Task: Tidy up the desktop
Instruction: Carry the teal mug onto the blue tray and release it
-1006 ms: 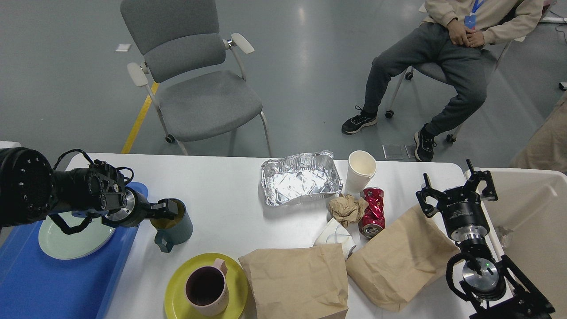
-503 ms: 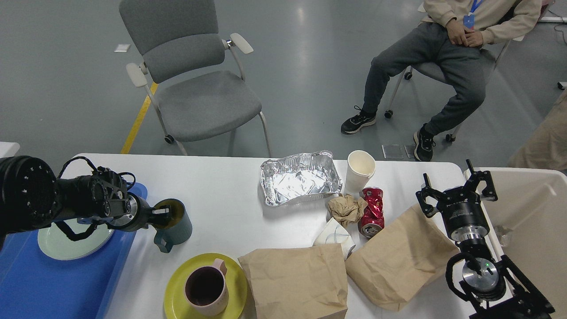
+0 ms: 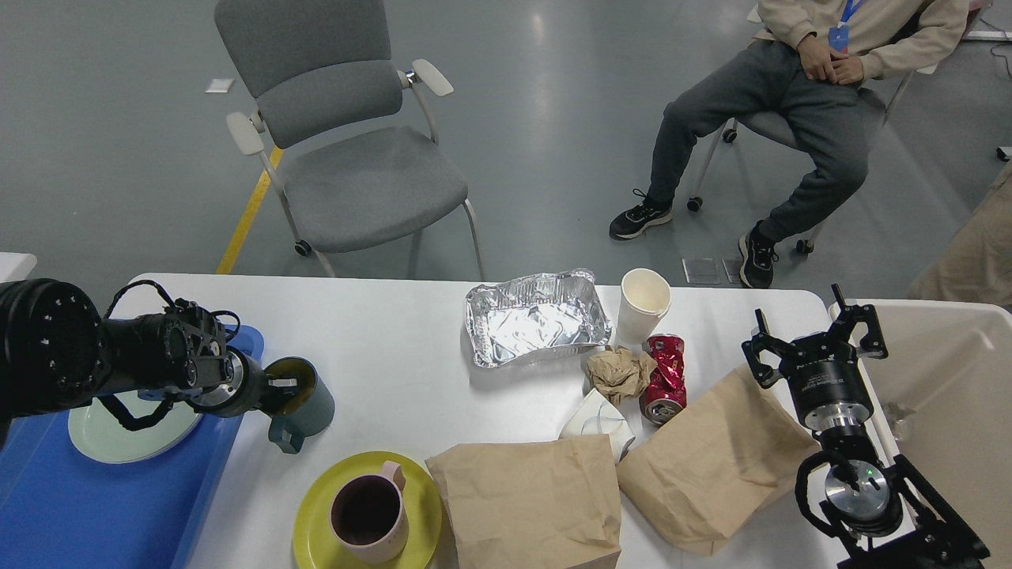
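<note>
Teal mug [image 3: 304, 403] sits gripped at its rim by the left pincer [image 3: 278, 386], on the white surface [image 3: 395, 348]. Right pincer [image 3: 814, 340] hovers spread wide. Crushed red can [image 3: 664, 375]: lettering unreadable.

glossy grey floor [image 3: 142, 174] — grey armchair [image 3: 348, 134], yellow line [image 3: 249, 209].

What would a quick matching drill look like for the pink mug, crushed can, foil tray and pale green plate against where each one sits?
Things:
1. pink mug
2. crushed red can
3. foil tray
4. pale green plate

Places:
A. in the blue tray
B. on the yellow plate
C. beside the crumpled brown paper
D. left of the white paper cup

Pairs: 1-B, 2-C, 3-D, 4-A
</note>
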